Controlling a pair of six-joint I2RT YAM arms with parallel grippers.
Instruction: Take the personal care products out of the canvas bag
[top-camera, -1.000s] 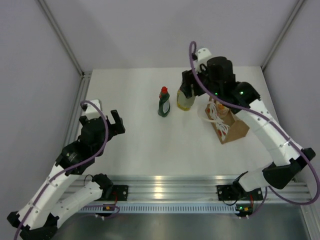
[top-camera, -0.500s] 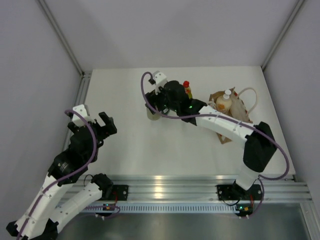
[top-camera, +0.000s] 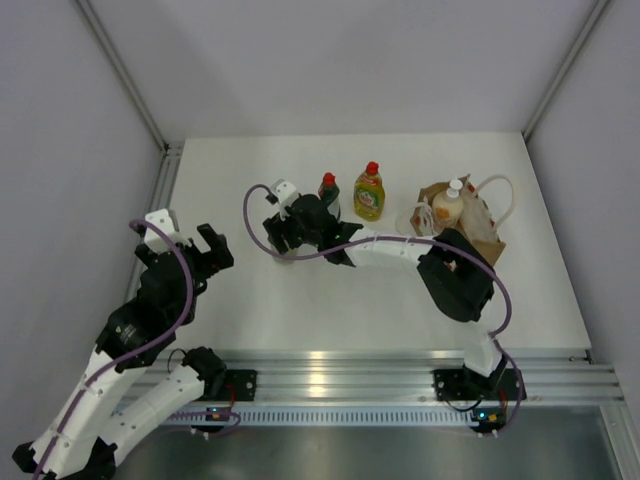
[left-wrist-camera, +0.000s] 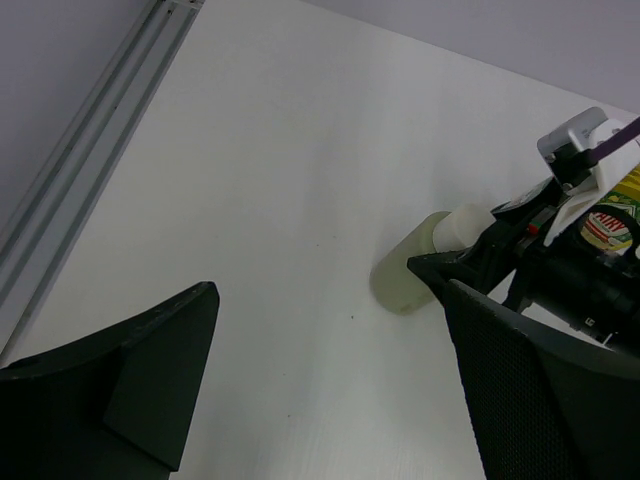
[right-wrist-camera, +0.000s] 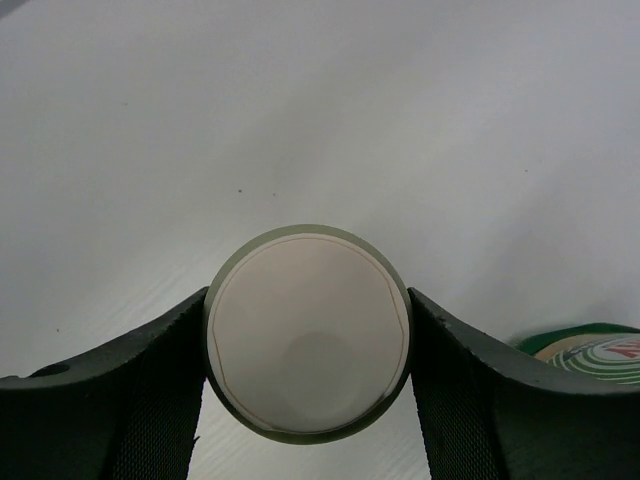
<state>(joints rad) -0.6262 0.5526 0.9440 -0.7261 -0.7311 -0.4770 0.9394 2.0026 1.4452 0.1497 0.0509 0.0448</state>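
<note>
Right pincer (top-camera: 282, 244): shifted toward 9 o'clock, clamping cream cylinder (right-wrist-camera: 308, 335), seemingly on worktop (top-camera: 350, 300).
Left pincer (top-camera: 213, 250): agape, empty.

The cylinder (right-wrist-camera: 308, 332) is cream, the canvas bag (top-camera: 487, 232) tan-brown

So the right gripper (top-camera: 283, 240) swung off the bag side at 3 o'clock across to 9 o'clock, and it's now clamping a cream plastic cylinder (right-wrist-camera: 308, 333). The yellow-green bottle with the red cap (top-camera: 368, 192) stands loose at 12. The left gripper (top-camera: 210, 248) drifted slightly toward 9.
</note>
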